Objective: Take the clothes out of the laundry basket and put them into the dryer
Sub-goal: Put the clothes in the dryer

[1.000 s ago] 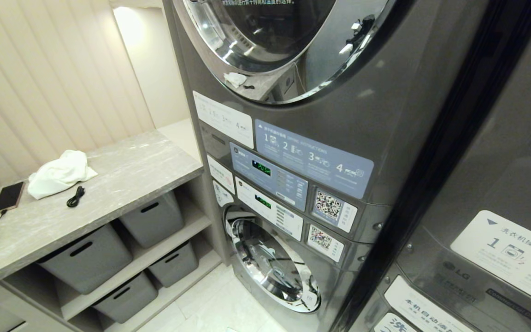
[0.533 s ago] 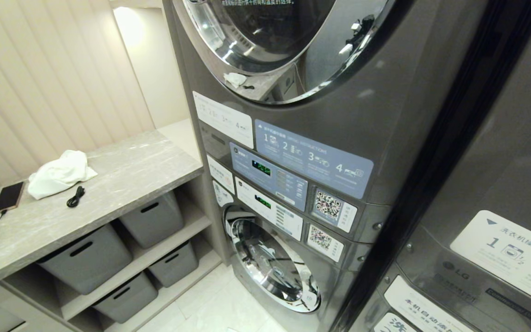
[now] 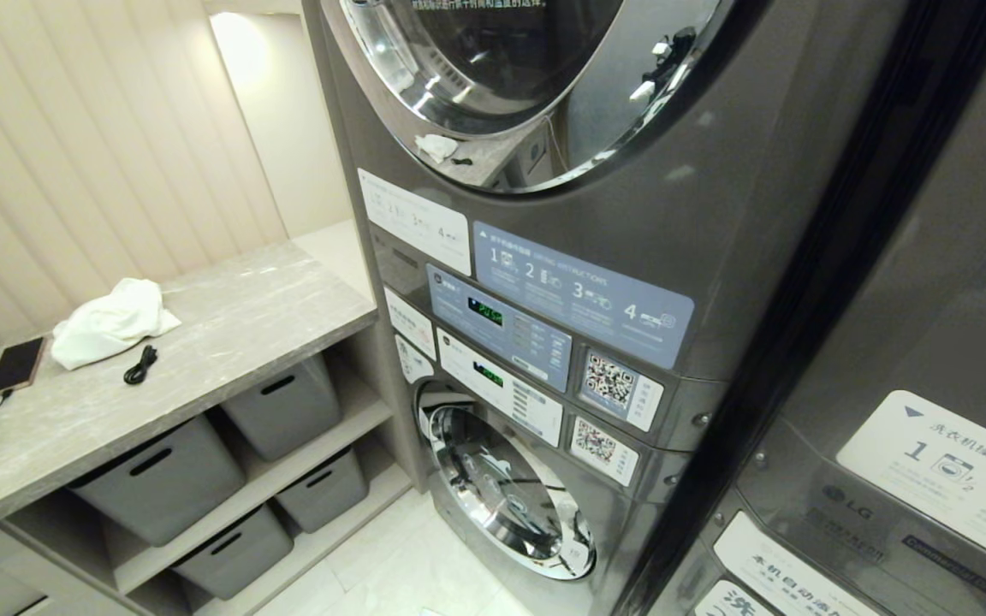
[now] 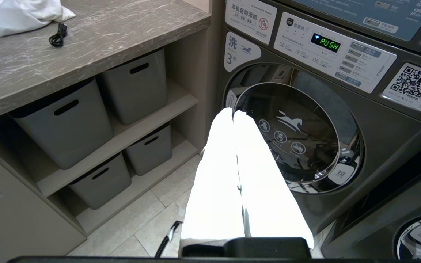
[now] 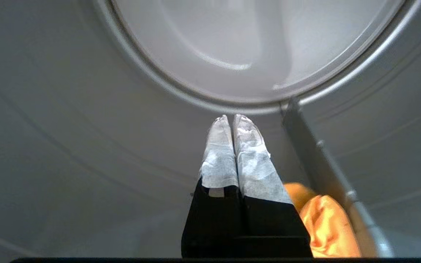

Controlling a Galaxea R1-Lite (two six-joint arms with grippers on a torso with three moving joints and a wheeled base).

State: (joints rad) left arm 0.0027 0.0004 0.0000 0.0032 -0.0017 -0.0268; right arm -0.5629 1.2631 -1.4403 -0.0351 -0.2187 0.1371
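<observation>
Nothing shifted; right pincer (image 5: 232,118) hides orange cloth (image 5: 323,223).

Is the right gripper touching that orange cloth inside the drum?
Cannot tell. In the right wrist view the shut right gripper points past the orange cloth, which lies beside its base; any gap there is hidden.

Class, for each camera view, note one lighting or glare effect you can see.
Head view: room reflections glare on the chrome door ring. Left wrist view: the left gripper is blown out white. Right wrist view: dim drum, soft highlights on its rear rim, orange cloth bright.
</observation>
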